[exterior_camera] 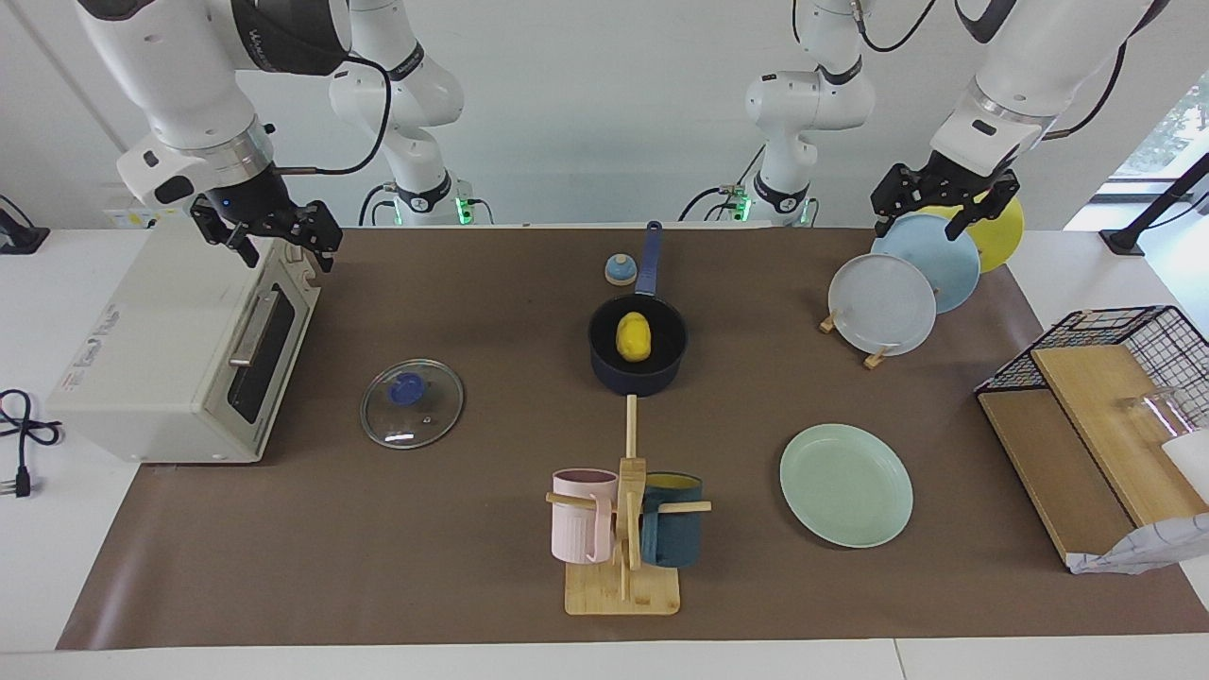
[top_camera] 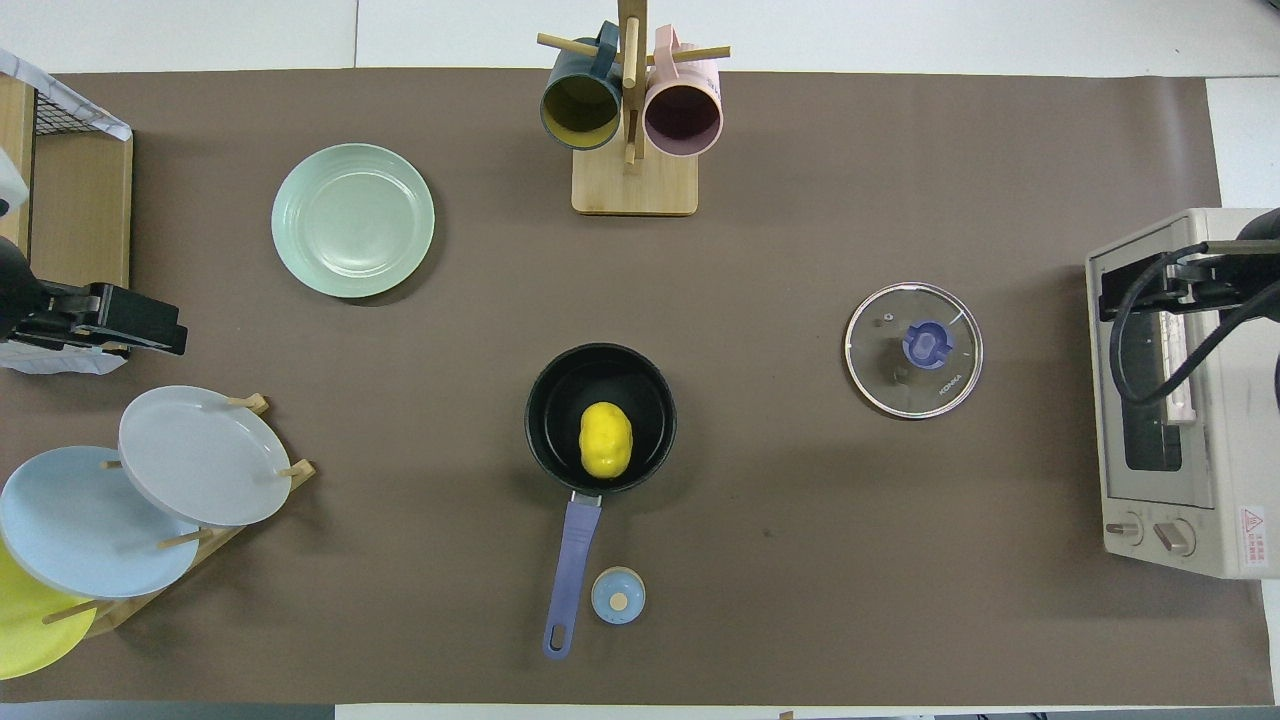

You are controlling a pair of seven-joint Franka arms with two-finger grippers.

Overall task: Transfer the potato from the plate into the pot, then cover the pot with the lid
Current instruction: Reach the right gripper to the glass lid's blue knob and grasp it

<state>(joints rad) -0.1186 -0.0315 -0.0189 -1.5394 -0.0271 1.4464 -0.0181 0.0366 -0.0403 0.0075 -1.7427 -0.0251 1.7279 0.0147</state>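
- Facing view: you see the potato (exterior_camera: 634, 337) lying inside the pot (exterior_camera: 604, 368), whose handle points toward the robots, with a small bell (exterior_camera: 620, 270) just beside it.
- Facing view: the plate (exterior_camera: 845, 484) lies bare, toward the left arm's end of the table and farther from the robots than the pot.
- Facing view: the lid (exterior_camera: 412, 403) rests flat on the mat, knob up, apart from the pot, between it and the toaster oven (exterior_camera: 170, 349).
- Facing view: your left gripper (exterior_camera: 933, 203) hangs over the rack of standing plates (exterior_camera: 911, 274), fingers spread and holding nothing.
- Facing view: your right gripper (exterior_camera: 274, 238) hangs over the top of the toaster oven, fingers likewise spread and holding nothing.
- Overhead view: the potato (top_camera: 605, 439) sits in the pot (top_camera: 560, 400), nearer to the robots than the mug stand (top_camera: 632, 180).
- Overhead view: the plate (top_camera: 352, 220) and the lid (top_camera: 913, 349) lie well apart, toward opposite ends of the table.
- Overhead view: you see the left gripper (top_camera: 120, 325) at the edge near the rack; the right gripper (top_camera: 1160, 290) shows over the toaster oven (top_camera: 1180, 440).
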